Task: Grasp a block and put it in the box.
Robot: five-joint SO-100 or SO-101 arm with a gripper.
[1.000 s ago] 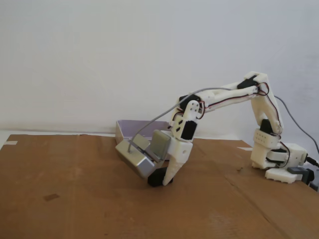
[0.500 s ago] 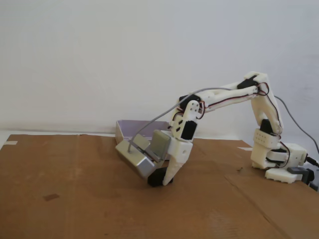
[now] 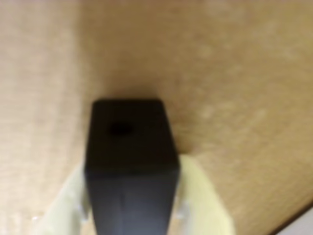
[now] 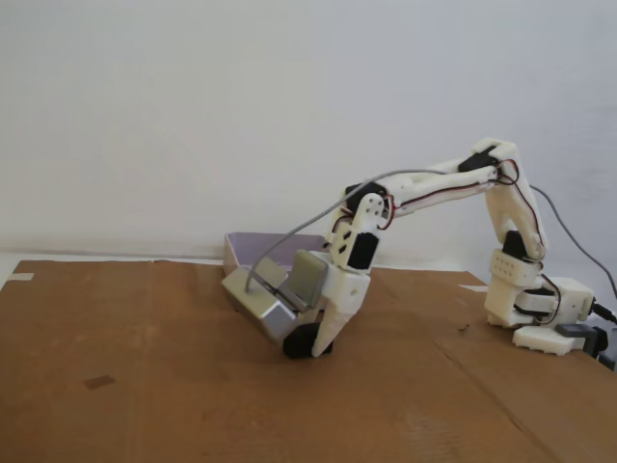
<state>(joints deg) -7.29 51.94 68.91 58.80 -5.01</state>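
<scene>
A small matte black block (image 3: 131,147) with a small hole in its top face sits between my gripper's (image 3: 132,169) pale fingers (image 3: 205,200), which press on both its sides. In the fixed view the gripper (image 4: 310,345) points down at the brown cardboard, shut on the block (image 4: 301,344), which is low at the surface. Whether the block touches the cardboard I cannot tell. The pale lavender-grey box (image 4: 253,249) stands behind the gripper toward the wall, partly hidden by the arm.
A grey metallic housing (image 4: 262,304) with a grey cable rides on the gripper's left side. The arm's white base (image 4: 540,309) stands at the right. A seam crosses the brown cardboard (image 4: 145,386) on the right part, and a dark mark (image 4: 98,382) lies at the left.
The gripper with the block has hardly moved. The box has not moved.
</scene>
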